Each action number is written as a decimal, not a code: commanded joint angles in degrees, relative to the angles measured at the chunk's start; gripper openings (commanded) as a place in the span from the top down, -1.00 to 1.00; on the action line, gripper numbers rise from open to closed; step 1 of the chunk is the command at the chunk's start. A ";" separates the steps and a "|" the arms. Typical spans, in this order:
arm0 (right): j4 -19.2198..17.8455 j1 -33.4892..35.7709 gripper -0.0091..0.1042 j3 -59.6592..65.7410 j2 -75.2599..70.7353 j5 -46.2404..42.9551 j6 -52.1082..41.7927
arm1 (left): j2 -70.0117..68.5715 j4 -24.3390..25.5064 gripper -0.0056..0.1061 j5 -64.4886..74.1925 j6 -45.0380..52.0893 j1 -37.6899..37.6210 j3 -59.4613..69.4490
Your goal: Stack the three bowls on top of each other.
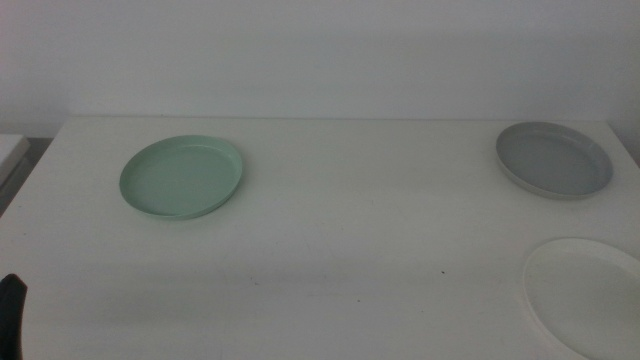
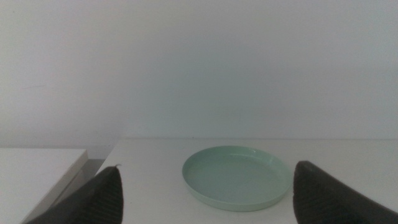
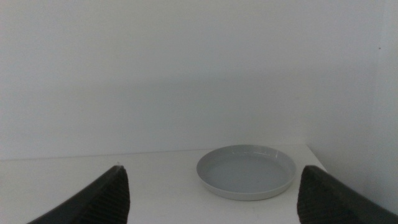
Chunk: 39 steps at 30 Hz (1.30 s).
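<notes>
Three shallow bowls lie apart on the white table (image 1: 350, 230). The mint green bowl (image 1: 182, 177) sits at the back left, also seen ahead of my left gripper (image 2: 208, 196) as the same green bowl (image 2: 237, 177). The grey bowl (image 1: 553, 159) sits at the back right, and it shows beyond my right gripper (image 3: 214, 196) as a grey bowl (image 3: 247, 171). The white bowl (image 1: 585, 294) lies at the front right, cut by the picture's edge. Both grippers stand open and hold nothing. Only a dark tip of the left gripper (image 1: 12, 315) shows at the middle view's lower left.
A pale wall rises behind the table. A lower white surface (image 2: 37, 171) adjoins the table's left side, with a dark gap between them. The table's right edge runs close past the grey bowl.
</notes>
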 commanded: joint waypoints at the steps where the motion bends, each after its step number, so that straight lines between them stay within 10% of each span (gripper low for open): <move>1: -0.41 -0.44 -0.78 0.22 -0.20 -0.33 -0.15 | -0.20 0.00 -0.78 -0.70 -0.40 0.04 0.00; 11: -0.38 -0.44 -0.78 -18.03 25.30 7.83 -0.12 | -0.20 0.00 -0.78 -0.70 -0.40 0.04 0.00; 22: 1.29 -0.44 -0.78 -57.90 54.68 62.26 -0.12 | -0.20 0.00 -0.78 -0.70 -0.40 0.04 0.00; 39: 6.70 -0.44 -0.78 -60.97 59.60 64.23 -1.20 | -0.20 0.00 -0.78 -0.70 -0.40 0.04 0.00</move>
